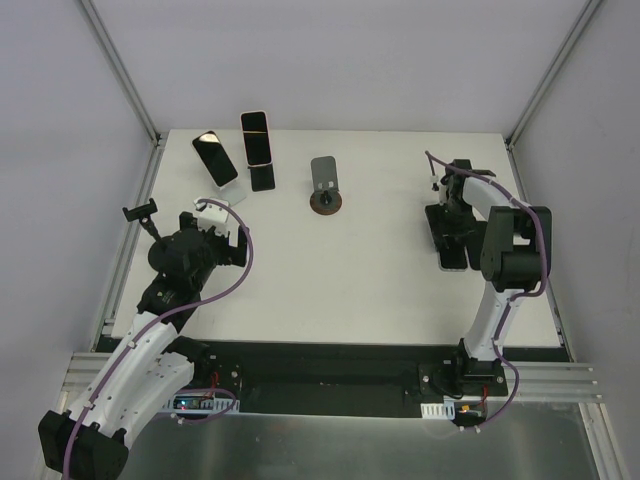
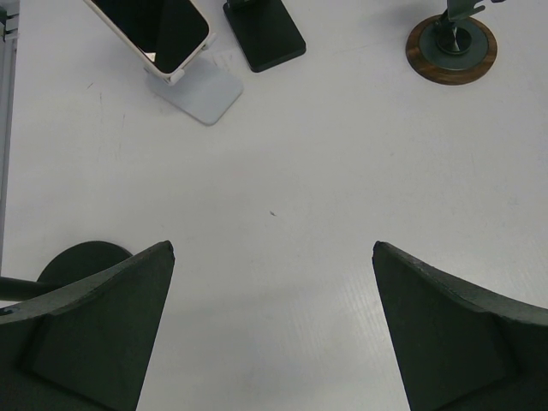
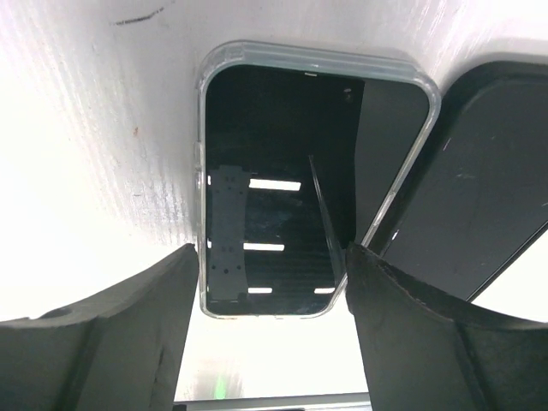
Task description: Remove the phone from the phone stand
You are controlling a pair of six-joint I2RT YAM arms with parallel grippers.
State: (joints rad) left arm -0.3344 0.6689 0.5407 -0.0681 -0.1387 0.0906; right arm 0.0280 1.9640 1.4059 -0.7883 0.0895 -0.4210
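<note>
At the right tool point(image 3: 272, 253): partly closed, hangs low over a clear-cased phone point(image 3: 274, 171) lying flat on the white surface point(image 3: 103, 128), just beside a black slab point(image 3: 479, 205); cannot tell about contact with the case. At the left tool point(image 2: 273, 247): gapes wide, hovers over the surface's left part. Beyond it, in order: 1 white stand point(image 2: 201, 90) propping a 2nd phone point(image 2: 154, 26), 1 black stand point(image 2: 265, 34), 1 round-based stand point(image 2: 451, 47), well apart from the flat phone.

Three phones point(image 1: 215, 158), at least four stands point(image 1: 326, 185), two arms point(image 1: 150, 350).
</note>
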